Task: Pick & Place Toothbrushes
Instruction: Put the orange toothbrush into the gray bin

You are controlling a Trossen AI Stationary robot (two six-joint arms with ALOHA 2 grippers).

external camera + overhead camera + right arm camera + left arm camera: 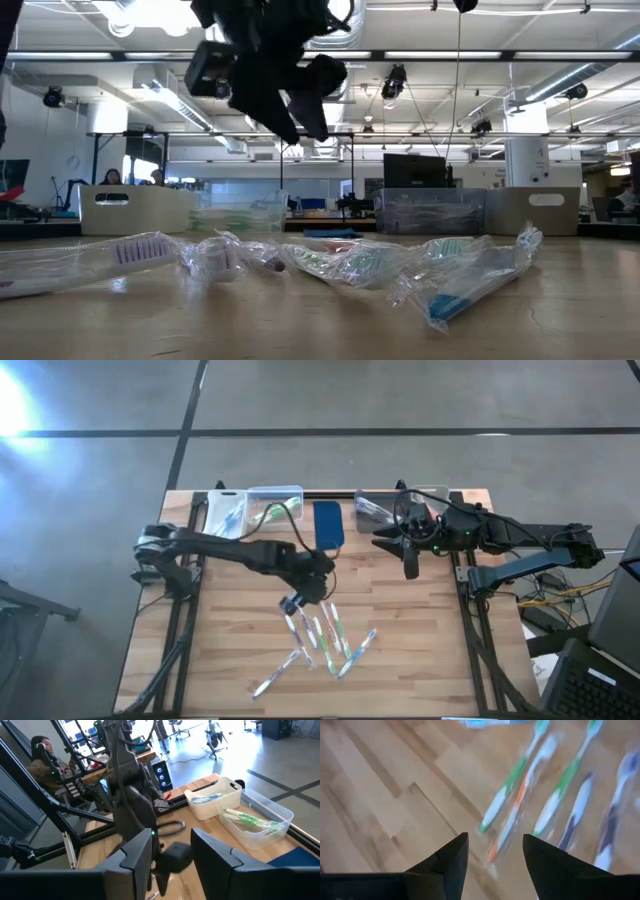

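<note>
High view counts about six toothbrushes (318,640) fanned loose on the wooden table (420,660), lying just beneath and beyond the left gripper (291,603); the exact count is hard to settle where their clear wrappers overlap. Four bins line the table's far edge: a white bin (224,513) and a clear bin (275,508), each with brushes inside, then two more behind the right arm. One dark blue pad (328,525) lies between the pairs. The left arm stretches from its mount toward the table's middle, wrist bent down, fingers (451,860) spread apart and empty above the pile. The right gripper (410,563) hovers well apart, fingers parted, holding nothing.
</note>
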